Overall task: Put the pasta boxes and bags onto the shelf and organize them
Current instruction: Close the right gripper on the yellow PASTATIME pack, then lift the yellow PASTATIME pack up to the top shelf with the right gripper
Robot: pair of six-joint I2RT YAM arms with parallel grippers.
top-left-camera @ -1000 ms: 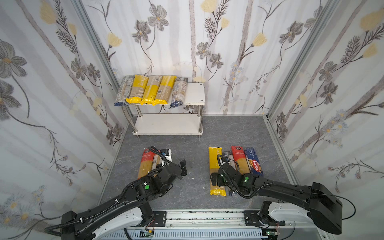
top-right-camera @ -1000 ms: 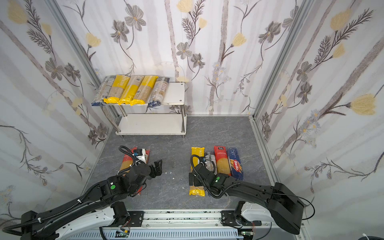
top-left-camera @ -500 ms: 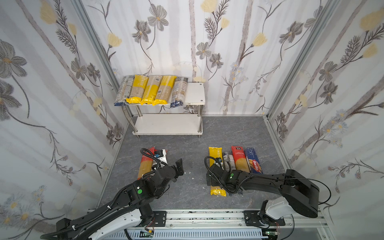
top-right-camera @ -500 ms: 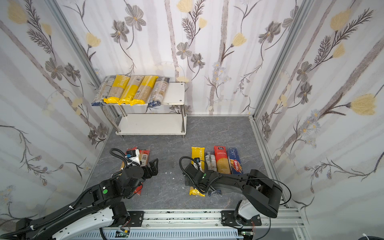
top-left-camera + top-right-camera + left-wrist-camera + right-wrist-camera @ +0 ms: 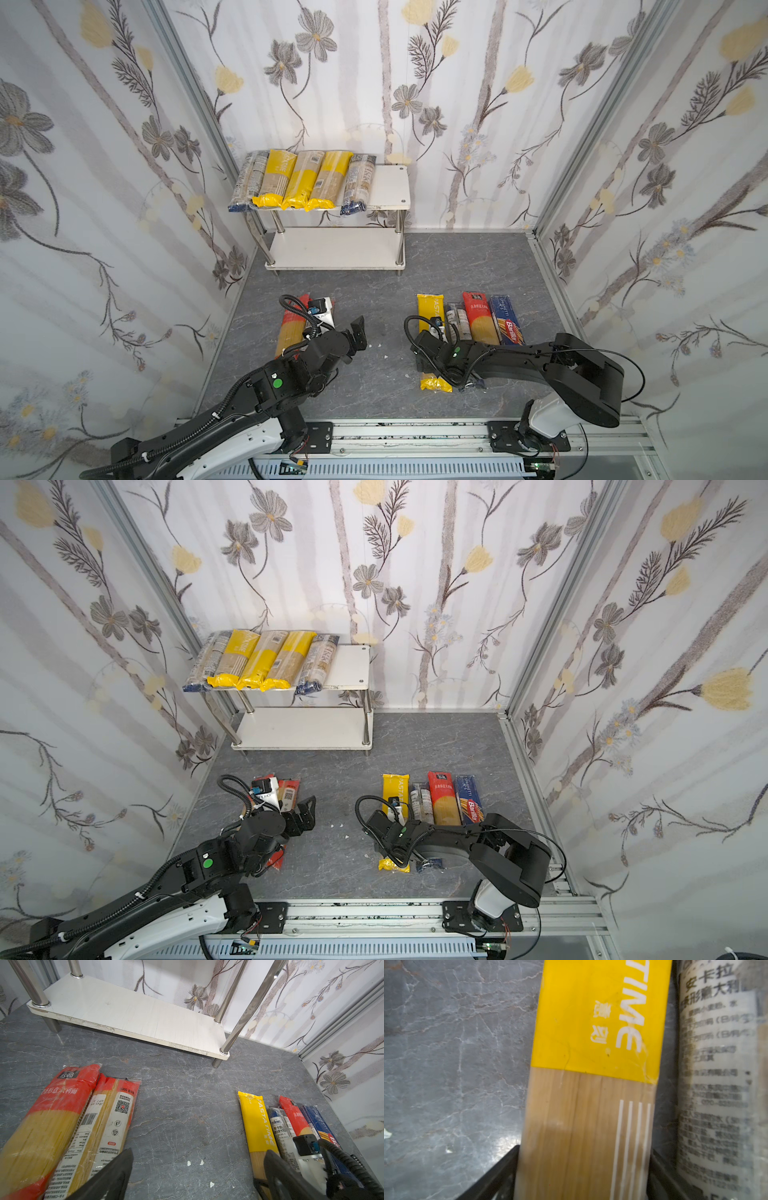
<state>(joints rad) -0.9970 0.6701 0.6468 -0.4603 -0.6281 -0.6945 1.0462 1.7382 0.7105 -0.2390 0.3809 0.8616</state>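
Arms (image 5: pixel 519 357) both stretch forward over floor (image 5: pixel 176 1095); right pincer (image 5: pixel 584 1149) is open around yellow pack (image 5: pixel 591 1022), left pincer (image 5: pixel 199 1151) gapes empty.

Grey veined tabletop (image 5: pixel 374 291), floral wallpaper walls (image 5: pixel 457 83), small white scraps (image 5: pixel 188 1163), aluminium rail along front (image 5: pixel 415 434)

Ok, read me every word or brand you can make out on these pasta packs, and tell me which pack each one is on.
"PASTA TIME": down the yellow pack, white letters.
"Barilla": on the dark blue pack.
"安卡拉": on the clear pack next to the yellow one.
Fine print on the three red packs and the labels of the packs on the shelf: too small or blurred to read.
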